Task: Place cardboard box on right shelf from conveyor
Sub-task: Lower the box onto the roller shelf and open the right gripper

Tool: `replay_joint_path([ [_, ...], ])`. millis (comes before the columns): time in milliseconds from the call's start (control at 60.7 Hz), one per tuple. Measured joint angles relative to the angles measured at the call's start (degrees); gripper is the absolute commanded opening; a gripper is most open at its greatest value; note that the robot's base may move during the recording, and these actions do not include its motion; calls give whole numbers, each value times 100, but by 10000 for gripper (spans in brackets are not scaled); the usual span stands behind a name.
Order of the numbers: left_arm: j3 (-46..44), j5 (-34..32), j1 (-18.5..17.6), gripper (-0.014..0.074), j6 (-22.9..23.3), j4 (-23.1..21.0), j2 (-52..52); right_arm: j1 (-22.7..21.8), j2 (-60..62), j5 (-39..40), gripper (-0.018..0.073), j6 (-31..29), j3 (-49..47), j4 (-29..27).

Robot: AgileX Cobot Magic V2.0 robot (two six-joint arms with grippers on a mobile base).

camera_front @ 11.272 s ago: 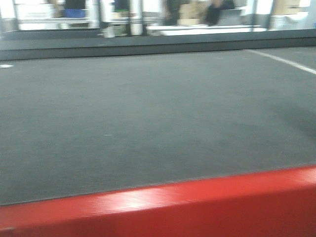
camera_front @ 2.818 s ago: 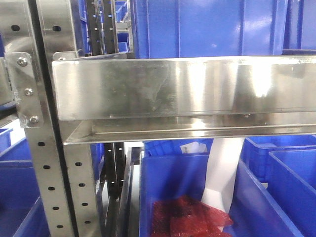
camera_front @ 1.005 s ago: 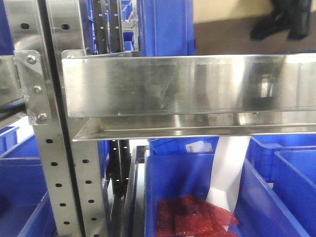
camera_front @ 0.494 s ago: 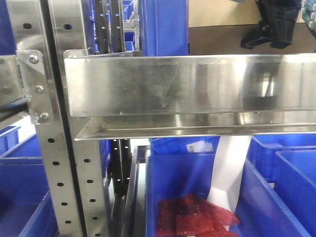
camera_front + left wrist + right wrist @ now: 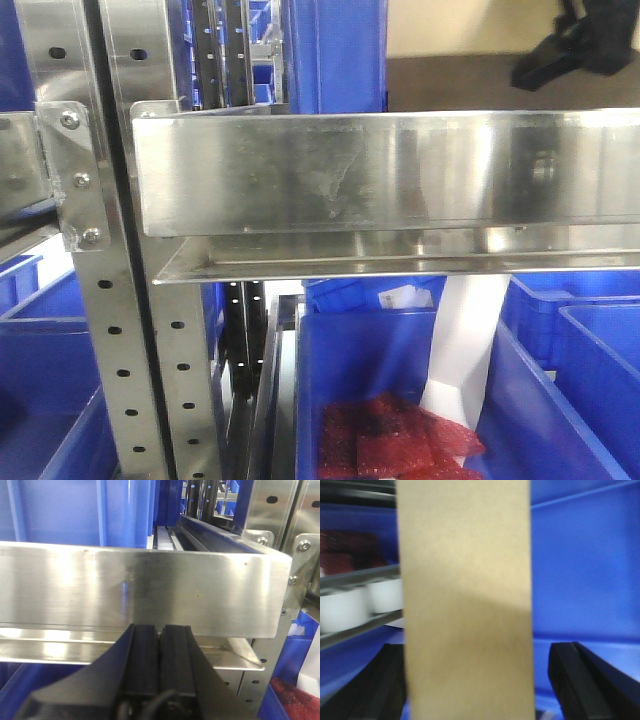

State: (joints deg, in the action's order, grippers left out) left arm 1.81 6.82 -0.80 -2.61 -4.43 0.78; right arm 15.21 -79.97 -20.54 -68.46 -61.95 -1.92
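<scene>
The tan cardboard box (image 5: 465,580) stands upright between the fingers of my right gripper (image 5: 480,650). Its left finger lies against the box edge, and blue shows between the box and the right finger (image 5: 570,675), so the gripper is open. In the front view the cardboard box (image 5: 470,80) shows above the lip of the steel right shelf (image 5: 380,170), with the right gripper (image 5: 575,55) in front of it. My left gripper (image 5: 159,627) is shut and empty, just below the shelf lip (image 5: 150,590). The conveyor is out of view.
A blue bin (image 5: 335,55) stands on the shelf left of the box. Below are blue bins (image 5: 560,400), one holding red bubble-wrap packs (image 5: 390,440) and a white sheet (image 5: 465,340). A perforated steel upright (image 5: 130,330) stands at left. White rollers (image 5: 350,605) run beside the box.
Across the earlier frames the view went from the conveyor belt to the shelf. The box has replaced a blue bin above the lip. In the last half second the right gripper shifted right.
</scene>
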Motion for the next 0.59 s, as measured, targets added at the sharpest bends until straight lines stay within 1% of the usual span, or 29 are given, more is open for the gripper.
replay_joint_path([
  [264,0,0,0,-116,0,0,0,0,649,-379,634,99,470,-764],
  [346,0,0,0,-116,0,0,0,0,910,-408,631,420,677,-1027],
  [412,0,0,0,-116,0,0,0,0,1095,-382,631,761,807,-1170],
  [445,0,0,0,-116,0,0,0,0,1232,-326,631,1035,877,-1225],
  [527,0,0,0,-116,0,0,0,0,1650,-139,627,1870,1025,-1333],
  [593,0,0,0,-116,0,0,0,0,1969,-43,592,2656,1097,-1355],
])
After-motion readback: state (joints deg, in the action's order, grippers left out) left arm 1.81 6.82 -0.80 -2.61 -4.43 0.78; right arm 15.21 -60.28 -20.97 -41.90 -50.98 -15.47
